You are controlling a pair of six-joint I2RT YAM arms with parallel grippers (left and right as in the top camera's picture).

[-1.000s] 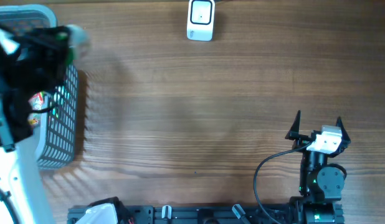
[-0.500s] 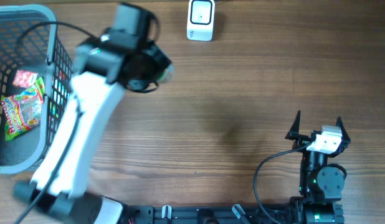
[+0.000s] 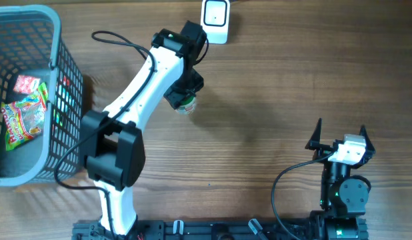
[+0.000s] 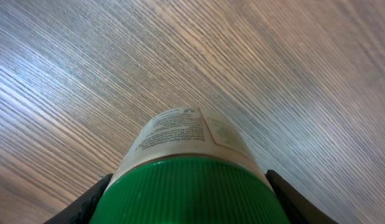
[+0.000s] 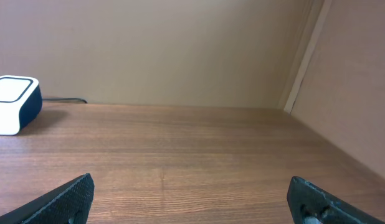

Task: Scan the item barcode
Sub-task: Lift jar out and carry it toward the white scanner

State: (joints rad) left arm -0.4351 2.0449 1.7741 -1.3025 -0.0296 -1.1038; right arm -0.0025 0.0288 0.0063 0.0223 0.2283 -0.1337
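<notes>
1. The scanner (image 3: 215, 20), a small white box with a cable, stands at the far edge of the desk (image 3: 273, 80). Every place below is given from it.
2. The left arm (image 3: 136, 93) reaches up to a spot near the scanner, just on the robot's side of it and a little to its left.
3. The left jaws are about half open and clamped on the bottle (image 3: 186, 103). In the wrist view one dark finger (image 4: 86, 202) presses on each side of its ribbed green cap.
4. The bottle (image 4: 186, 162) has a white printed label below the cap. Its body points away from the wrist toward the wood grain of the desk. The print is too small to read, and no barcode can be made out.
5. The bottle is close to the scanner but not touching it.
6. The right jaws stand fully spread and hold nothing. They are well apart from the scanner, toward the robot and off to its right. In their own view the scanner (image 5: 15, 104) sits far off at the left.
7. A grey mesh basket (image 3: 56, 40) stands well to the left of the scanner, with colourful snack packets (image 3: 23, 120) lying inside it.
</notes>
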